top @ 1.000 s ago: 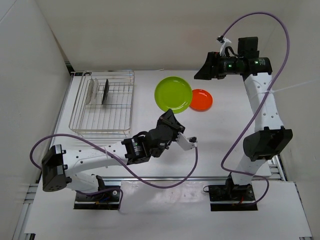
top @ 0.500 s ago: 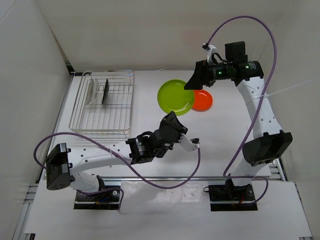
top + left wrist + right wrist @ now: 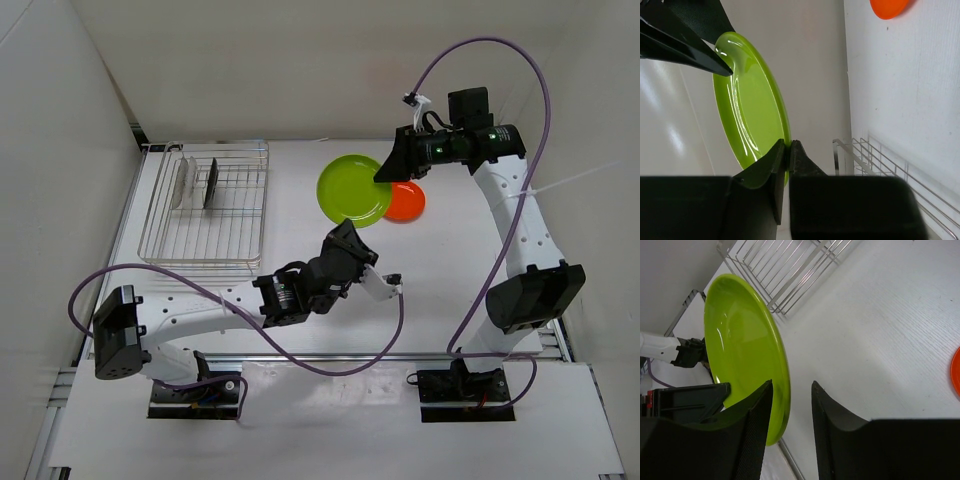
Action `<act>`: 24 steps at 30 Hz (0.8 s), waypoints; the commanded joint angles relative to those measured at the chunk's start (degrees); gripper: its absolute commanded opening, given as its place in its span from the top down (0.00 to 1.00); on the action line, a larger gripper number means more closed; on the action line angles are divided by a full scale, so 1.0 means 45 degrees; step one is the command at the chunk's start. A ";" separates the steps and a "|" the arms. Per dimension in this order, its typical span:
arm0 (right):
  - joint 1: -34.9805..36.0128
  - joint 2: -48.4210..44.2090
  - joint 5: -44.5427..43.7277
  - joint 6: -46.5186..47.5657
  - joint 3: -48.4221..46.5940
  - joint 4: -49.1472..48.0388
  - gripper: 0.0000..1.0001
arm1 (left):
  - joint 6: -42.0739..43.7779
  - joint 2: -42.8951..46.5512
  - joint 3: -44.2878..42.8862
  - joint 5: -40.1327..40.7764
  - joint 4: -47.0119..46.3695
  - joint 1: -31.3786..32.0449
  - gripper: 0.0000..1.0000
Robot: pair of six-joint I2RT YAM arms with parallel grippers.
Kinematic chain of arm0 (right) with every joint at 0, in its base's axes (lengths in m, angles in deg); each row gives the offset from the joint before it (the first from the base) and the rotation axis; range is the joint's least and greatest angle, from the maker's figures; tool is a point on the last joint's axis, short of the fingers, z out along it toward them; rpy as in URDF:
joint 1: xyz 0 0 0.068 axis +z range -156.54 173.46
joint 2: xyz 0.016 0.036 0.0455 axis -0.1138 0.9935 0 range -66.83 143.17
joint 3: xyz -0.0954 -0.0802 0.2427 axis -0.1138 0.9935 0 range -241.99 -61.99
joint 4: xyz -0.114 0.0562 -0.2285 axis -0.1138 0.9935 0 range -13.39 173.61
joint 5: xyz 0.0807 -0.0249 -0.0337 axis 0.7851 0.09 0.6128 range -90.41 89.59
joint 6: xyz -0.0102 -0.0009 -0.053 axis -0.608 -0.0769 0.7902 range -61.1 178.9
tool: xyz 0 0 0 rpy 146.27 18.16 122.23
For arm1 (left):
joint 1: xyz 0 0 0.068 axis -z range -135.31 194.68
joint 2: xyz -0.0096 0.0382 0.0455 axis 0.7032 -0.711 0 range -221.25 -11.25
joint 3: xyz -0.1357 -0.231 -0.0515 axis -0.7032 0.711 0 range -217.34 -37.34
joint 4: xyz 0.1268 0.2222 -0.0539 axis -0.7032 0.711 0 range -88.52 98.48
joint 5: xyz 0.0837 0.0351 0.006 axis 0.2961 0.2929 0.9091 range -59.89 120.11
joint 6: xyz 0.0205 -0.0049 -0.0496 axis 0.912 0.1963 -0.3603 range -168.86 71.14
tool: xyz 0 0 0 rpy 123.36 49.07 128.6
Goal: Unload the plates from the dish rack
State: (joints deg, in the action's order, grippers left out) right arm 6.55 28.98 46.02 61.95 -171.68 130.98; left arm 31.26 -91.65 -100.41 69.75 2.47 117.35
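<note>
The lime green plate (image 3: 354,190) is held above the table, tilted. My left gripper (image 3: 344,230) is shut on its near rim, as the left wrist view (image 3: 788,145) shows on the plate (image 3: 747,107). My right gripper (image 3: 386,170) is open, its jaws straddling the plate's far right rim (image 3: 747,355) and closing; the gripper's midpoint (image 3: 792,390) lies beside the rim. The orange plate (image 3: 409,202) lies flat on the table. The dish rack (image 3: 240,215) holds the clear plate (image 3: 183,183) and the black plate (image 3: 212,183) upright.
The rack stands at the table's far left near the side wall; it also shows in the left wrist view (image 3: 880,162) and in the right wrist view (image 3: 785,270). The right arm's purple cable (image 3: 500,50) loops high above it.
My right gripper has moved slightly left and toward the near side to the green plate and now straddles its rim. My left gripper has carried the plate slightly to the right.
</note>
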 commanded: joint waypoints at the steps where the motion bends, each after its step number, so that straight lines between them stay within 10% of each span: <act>1: -0.0055 -0.0471 0.0207 0.0123 0.0020 -0.0012 0.59 | 0.0243 0.0035 -0.0516 0.0000 -0.0729 0.0083 0.88; 7: -0.0055 -0.0471 -0.0025 -0.0131 0.0157 -0.0303 1.00 | 0.0360 -0.0218 -0.0632 0.0000 -0.0613 -0.0054 0.81; 12: -0.0229 -0.0471 -0.1467 -0.1456 0.0274 -0.1123 1.00 | -0.0731 -0.0453 -0.1491 0.0137 0.0907 -0.0521 0.00; 19: -0.1636 0.0699 -0.7536 -0.3763 0.1231 -0.4733 1.00 | -0.3251 -0.0434 -0.2762 0.0601 0.6943 -0.2140 0.00; 24: -0.2300 0.3198 -0.7334 -0.3275 0.0041 -0.4699 1.00 | -0.5319 -0.1525 -0.5275 0.0879 0.8468 -0.5322 0.00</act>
State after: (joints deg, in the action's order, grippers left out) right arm -2.94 38.60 16.27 48.42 -168.94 113.78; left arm 15.28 -97.51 -116.63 71.28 33.20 99.75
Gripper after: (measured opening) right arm 0.019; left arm 0.995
